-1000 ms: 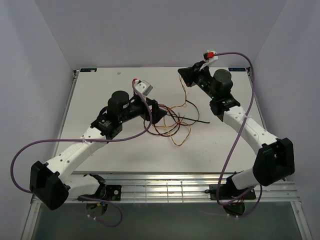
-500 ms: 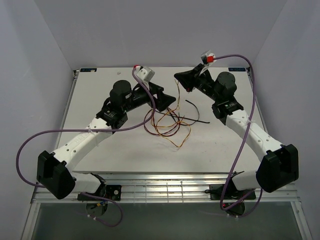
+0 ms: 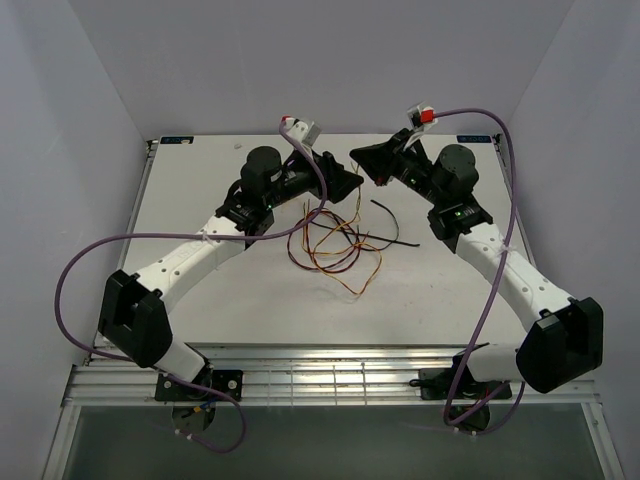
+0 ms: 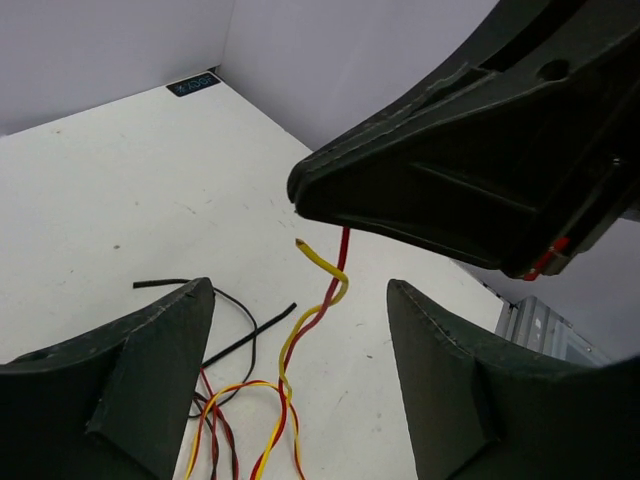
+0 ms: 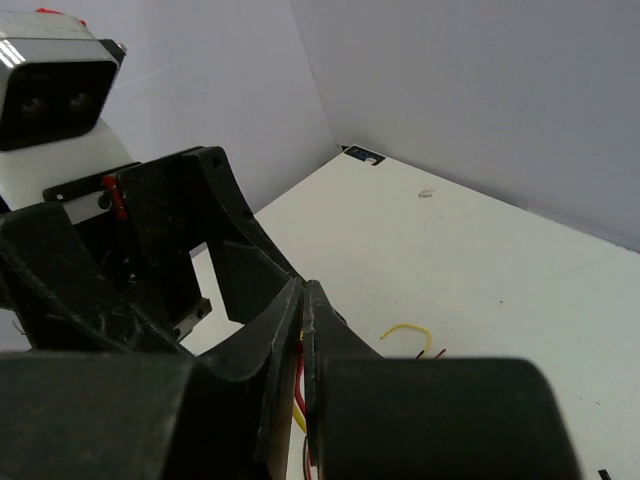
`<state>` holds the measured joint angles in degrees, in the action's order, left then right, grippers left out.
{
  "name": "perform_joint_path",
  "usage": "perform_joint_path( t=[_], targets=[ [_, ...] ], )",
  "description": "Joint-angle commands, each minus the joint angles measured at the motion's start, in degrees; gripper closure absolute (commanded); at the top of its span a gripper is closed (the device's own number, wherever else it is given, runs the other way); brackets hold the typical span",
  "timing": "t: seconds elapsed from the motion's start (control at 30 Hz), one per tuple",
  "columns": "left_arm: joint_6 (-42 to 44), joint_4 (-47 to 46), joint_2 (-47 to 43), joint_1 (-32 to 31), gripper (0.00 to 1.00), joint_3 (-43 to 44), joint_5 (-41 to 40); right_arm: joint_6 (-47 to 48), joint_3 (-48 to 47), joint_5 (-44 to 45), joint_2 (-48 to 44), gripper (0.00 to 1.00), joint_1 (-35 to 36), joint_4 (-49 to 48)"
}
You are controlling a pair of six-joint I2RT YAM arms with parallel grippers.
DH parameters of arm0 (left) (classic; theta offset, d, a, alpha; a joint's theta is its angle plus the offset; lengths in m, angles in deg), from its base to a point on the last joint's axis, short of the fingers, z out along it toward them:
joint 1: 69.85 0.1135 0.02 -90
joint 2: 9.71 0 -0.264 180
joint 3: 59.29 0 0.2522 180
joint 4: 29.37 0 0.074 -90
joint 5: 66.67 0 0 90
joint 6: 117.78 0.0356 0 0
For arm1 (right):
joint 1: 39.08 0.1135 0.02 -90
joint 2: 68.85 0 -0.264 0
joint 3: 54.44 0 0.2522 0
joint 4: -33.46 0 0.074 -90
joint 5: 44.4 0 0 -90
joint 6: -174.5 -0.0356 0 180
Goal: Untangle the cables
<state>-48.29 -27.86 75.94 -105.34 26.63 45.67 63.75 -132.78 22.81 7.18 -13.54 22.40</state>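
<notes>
The cables (image 3: 325,245) lie as a loose heap of yellow, red and black loops mid-table, with a black end (image 3: 395,240) trailing right. My right gripper (image 3: 362,160) is shut on a red and yellow strand (image 4: 335,280) and holds it up off the table. In the right wrist view its jaws (image 5: 305,292) press together with the red and yellow wire between them. My left gripper (image 4: 300,290) is open just below, its fingers (image 4: 150,370) on either side of the hanging strand without touching it. A yellow end (image 4: 303,245) sticks out under the right gripper.
The white table (image 3: 200,190) is walled at the back and both sides. A metal rail (image 3: 330,375) runs along the near edge by the arm bases. Thick purple cables (image 3: 505,170) loop beside both arms. Another yellow wire end (image 5: 410,330) curls on the table.
My left arm has reached farther back and right, up to the right gripper, and its jaws have narrowed slightly. The right gripper lifted the strand a little, then held still.
</notes>
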Motion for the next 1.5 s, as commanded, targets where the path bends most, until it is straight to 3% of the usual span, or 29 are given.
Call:
perform_joint_path(
  t=[0.0,0.3,0.67,0.77,0.8,0.93,1.07,1.3,1.47],
  targets=[
    [-2.6,-4.0,-0.4,-0.2,0.22,2.11,-1.43,-2.1,0.24,0.11,-1.94,0.92,0.3,-0.76],
    [-5.94,-9.1,-0.57,-0.2,0.32,-0.26,-0.38,-2.63,-0.9,0.99,-0.97,0.92,0.3,2.32],
    [-6.82,-9.99,-0.74,-0.2,0.57,-1.5,1.99,-5.0,-0.73,-0.15,-0.88,0.92,0.3,0.65],
    [-7.61,-10.34,-0.74,-0.2,0.68,-1.58,3.22,-5.61,-0.38,-0.24,-1.15,0.92,0.39,0.12],
    [-7.7,-10.51,-0.83,-0.2,0.78,-1.67,3.31,-5.7,-0.29,-0.24,-1.23,0.92,0.39,0.12],
    [-8.75,-10.69,-1.53,-0.2,1.0,-2.46,2.79,-5.44,-0.2,0.72,-1.67,0.92,0.39,0.73],
    [-8.58,-10.95,-2.94,-0.2,1.0,-3.87,1.56,-3.78,-0.02,3.7,-2.37,0.92,0.39,3.01],
    [-7.0,-10.78,-8.47,-0.2,1.0,-10.01,-2.48,2.37,-0.9,20.55,-4.13,0.92,0.04,10.56],
    [-5.51,-8.24,-13.3,-0.2,1.0,-13.36,-5.99,4.84,-2.13,25.15,-3.43,0.92,-1.11,12.69]
  ],
)
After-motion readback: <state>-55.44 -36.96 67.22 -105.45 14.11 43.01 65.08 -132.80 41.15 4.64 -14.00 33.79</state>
